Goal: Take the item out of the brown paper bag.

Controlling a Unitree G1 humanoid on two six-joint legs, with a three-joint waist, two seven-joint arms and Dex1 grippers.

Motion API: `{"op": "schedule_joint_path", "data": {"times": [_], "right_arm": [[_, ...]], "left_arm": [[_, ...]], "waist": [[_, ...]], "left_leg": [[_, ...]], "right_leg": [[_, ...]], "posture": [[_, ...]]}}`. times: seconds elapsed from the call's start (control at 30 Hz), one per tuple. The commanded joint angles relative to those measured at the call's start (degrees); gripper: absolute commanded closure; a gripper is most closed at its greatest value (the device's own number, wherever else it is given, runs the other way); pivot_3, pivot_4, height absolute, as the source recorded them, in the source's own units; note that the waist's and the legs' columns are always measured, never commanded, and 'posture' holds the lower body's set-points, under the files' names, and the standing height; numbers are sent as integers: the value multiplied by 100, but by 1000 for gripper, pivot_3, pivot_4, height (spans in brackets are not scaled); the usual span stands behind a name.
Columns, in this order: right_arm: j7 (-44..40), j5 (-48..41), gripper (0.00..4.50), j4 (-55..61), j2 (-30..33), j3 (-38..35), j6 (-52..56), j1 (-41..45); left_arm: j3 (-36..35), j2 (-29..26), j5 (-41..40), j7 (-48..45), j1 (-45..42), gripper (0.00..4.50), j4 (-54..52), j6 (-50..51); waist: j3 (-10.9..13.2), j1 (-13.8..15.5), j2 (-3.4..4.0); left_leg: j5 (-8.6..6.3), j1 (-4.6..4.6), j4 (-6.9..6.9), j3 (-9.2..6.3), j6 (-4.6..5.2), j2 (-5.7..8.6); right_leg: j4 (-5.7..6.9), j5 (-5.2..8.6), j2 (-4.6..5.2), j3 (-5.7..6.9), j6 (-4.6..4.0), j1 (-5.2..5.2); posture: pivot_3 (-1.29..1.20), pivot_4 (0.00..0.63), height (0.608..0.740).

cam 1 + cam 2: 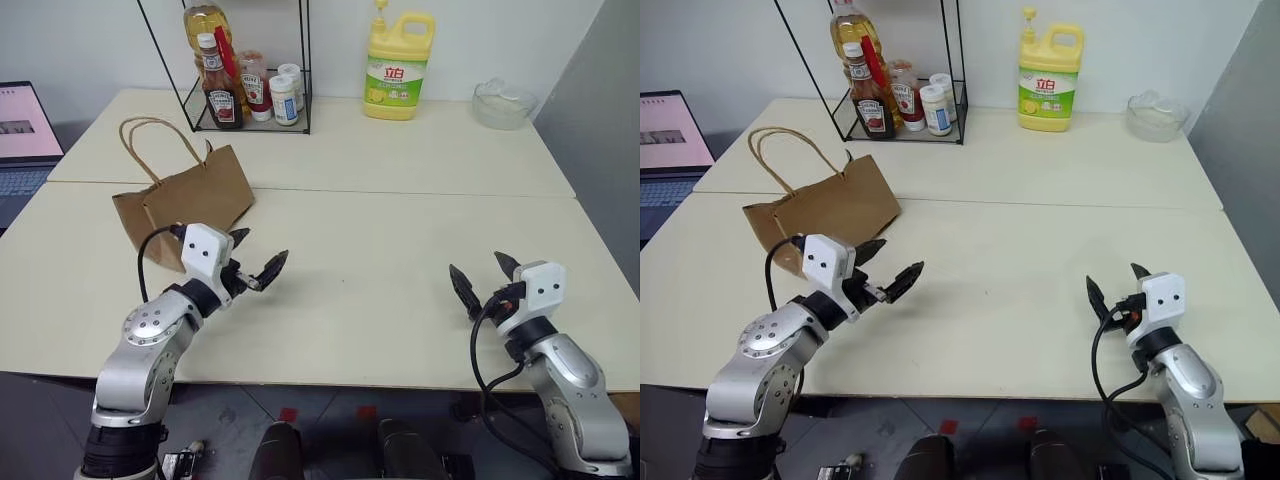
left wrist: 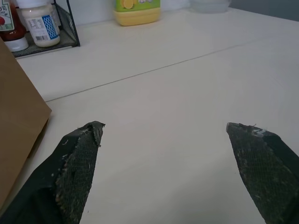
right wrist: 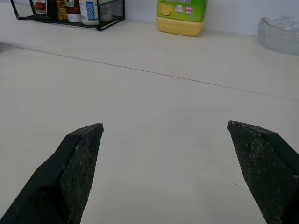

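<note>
Bag: brown paper bag (image 1: 185, 205), crumpled, lying on its side on the left part of the pale table (image 1: 400, 270), its two thin loop handles (image 1: 150, 135) arching up toward the back edge. Contents cannot be seen; the orange drink bottle is not visible from outside, so whether it lies within cannot be told.

Left gripper (image 1: 254, 258): held just above the table, right beside the bag's near right corner, pointing forward and to the right. Jaws spread wide, nothing between them; the left wrist view has the bag's brown wall close by one fingertip (image 2: 81, 154), whether touching cannot be told.

Right gripper (image 1: 482, 277): above the right part of the table, well apart from the bag, pointing forward. Jaws spread wide, empty.

Background stock, far edge of table: black wire rack (image 1: 250, 70) holding a ketchup bottle (image 1: 220, 85), an oil bottle and small jars; yellow detergent jug (image 1: 398, 68); clear bowl (image 1: 503, 103). Laptop (image 1: 25, 140) at the far left.
</note>
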State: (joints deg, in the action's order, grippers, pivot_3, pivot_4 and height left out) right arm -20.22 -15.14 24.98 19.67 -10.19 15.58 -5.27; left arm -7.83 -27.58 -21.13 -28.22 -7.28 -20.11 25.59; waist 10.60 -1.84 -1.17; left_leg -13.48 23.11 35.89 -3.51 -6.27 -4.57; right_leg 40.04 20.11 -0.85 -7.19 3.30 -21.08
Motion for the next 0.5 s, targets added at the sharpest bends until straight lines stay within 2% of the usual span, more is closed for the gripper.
{"op": "schedule_joint_path", "data": {"times": [0.03,0.37,0.5], "right_arm": [[-103,-25,33,157,70,25,-103,48],[-353,-86,33,264,240,227,53,305],[-654,-310,33,377,413,412,283,689]], "left_arm": [[-73,-30,38,-19,63,0,-209,-182],[-191,-2,247,196,164,0,-232,-307],[-468,-27,44,326,189,0,-438,-108]], "waist": [[0,0,0],[0,0,0],[0,-10,0]], "left_leg": [[0,0,0,0,0,0],[0,0,2,0,0,0],[0,-1,2,0,0,0]], "right_leg": [[0,0,0,0,0,0],[1,0,0,0,0,1],[2,0,0,-1,0,0]], "posture": [[0,150,740],[0,150,740],[0,150,740]]}}
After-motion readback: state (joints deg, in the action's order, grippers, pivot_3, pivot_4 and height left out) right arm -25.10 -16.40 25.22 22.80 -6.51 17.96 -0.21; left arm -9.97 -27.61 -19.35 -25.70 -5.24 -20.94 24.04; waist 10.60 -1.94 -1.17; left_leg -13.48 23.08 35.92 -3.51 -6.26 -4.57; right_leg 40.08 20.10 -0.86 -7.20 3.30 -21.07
